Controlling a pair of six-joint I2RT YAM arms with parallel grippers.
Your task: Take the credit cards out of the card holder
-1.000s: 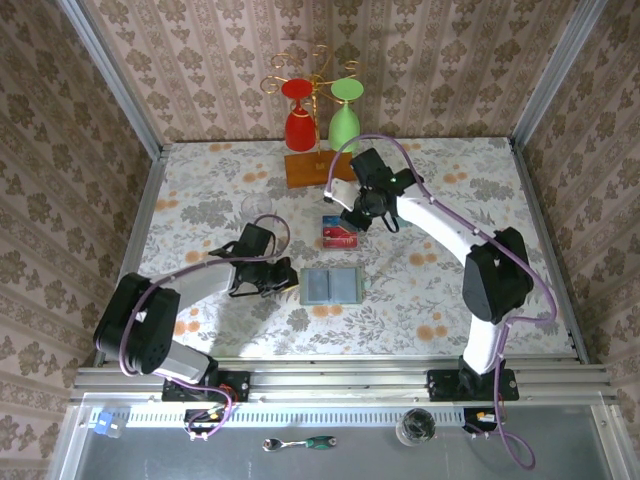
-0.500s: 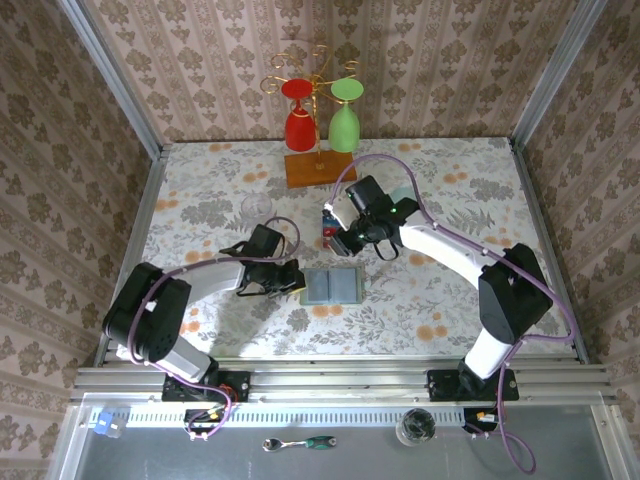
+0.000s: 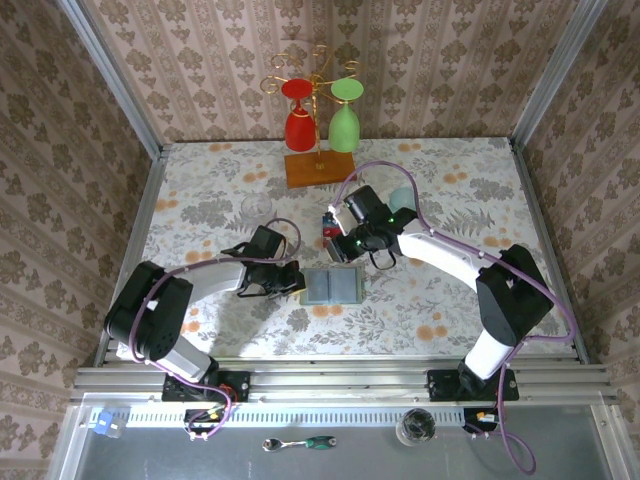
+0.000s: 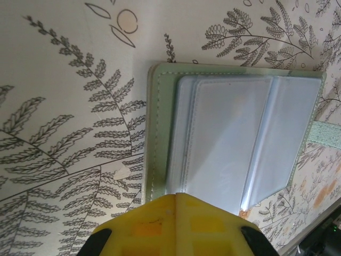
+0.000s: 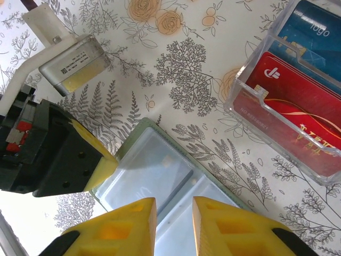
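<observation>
Left claw (image 4: 177,205), jaws together, sits on the wallet (image 4: 234,133) edge, apparently pinning it flat. Right claw (image 5: 174,216) hovers over it, slightly apart and empty, probably to reach a pocket (image 5: 152,173).

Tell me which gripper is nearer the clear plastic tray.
Right. The right gripper hovers over the card holder, just beside the clear tray; the left gripper sits at the card holder's opposite edge, farther off.
</observation>
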